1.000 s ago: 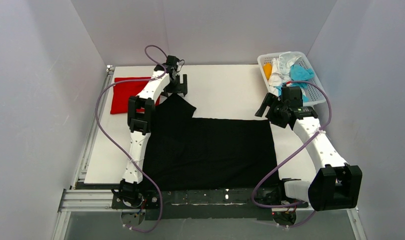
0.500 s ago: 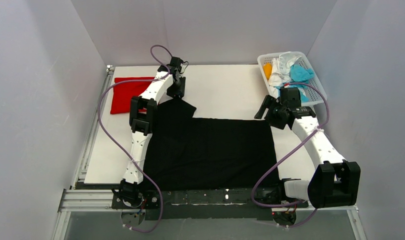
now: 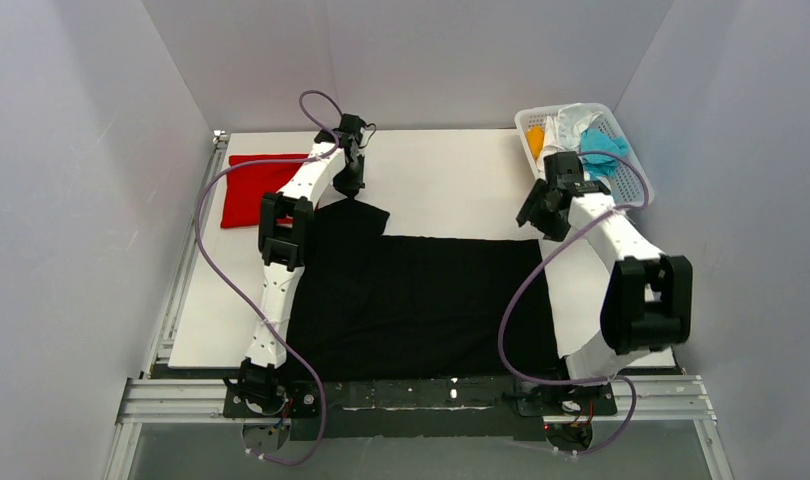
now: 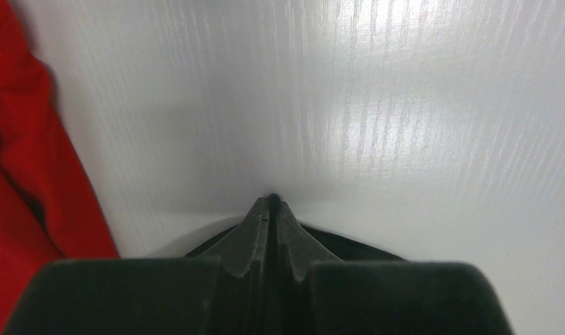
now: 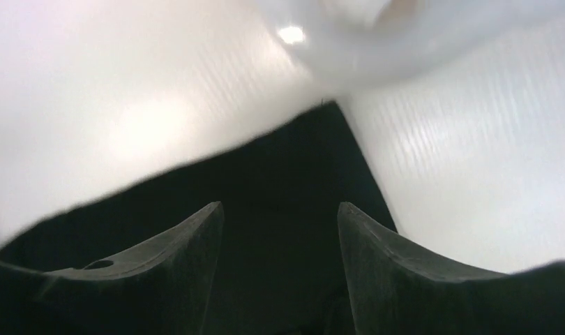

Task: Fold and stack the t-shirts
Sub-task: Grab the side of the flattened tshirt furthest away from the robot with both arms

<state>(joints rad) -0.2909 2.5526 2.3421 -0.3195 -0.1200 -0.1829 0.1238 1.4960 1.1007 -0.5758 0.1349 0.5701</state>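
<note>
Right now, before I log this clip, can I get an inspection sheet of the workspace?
Surface: white table, no spills seen.
Job's things: black t-shirt spread flat at near centre, one sleeve pointing far-left; red t-shirt folded at far left; bunched cloths, cyan, white and orange, in the basket.
Clutter: white lattice basket at far right; nothing else seen.
Grippers: left gripper shut, apparently on the sleeve's tip; right gripper open above the black t-shirt's far right corner.
Cables: purple cables loop from both arms; no snag seen.
Surroundings: grey walls; metal rails along the left and near edges.
</note>
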